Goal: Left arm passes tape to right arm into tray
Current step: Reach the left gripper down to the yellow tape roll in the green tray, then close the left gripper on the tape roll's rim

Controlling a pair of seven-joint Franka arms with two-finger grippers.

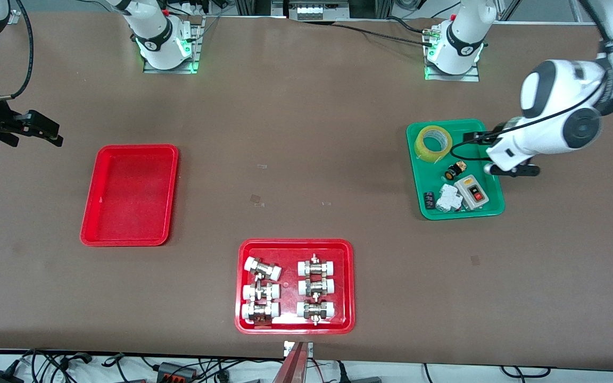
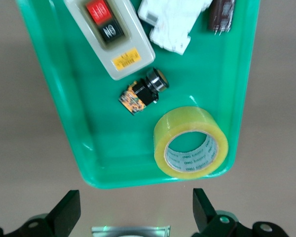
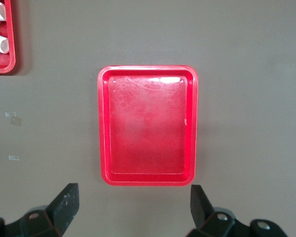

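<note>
Pickup not begun: left claw (image 2: 133, 217) hangs open above tape (image 1: 432, 142); must descend; right claw (image 3: 133, 212) waits open over tray (image 1: 89, 213).

Yellow translucent tape roll (image 1: 433, 142) with a pale core lies flat in a green tray's (image 1: 490, 211) corner nearest the arm bases. Plain red tray (image 1: 130, 194) sits empty on the counter, toward the right arm's end.
</note>
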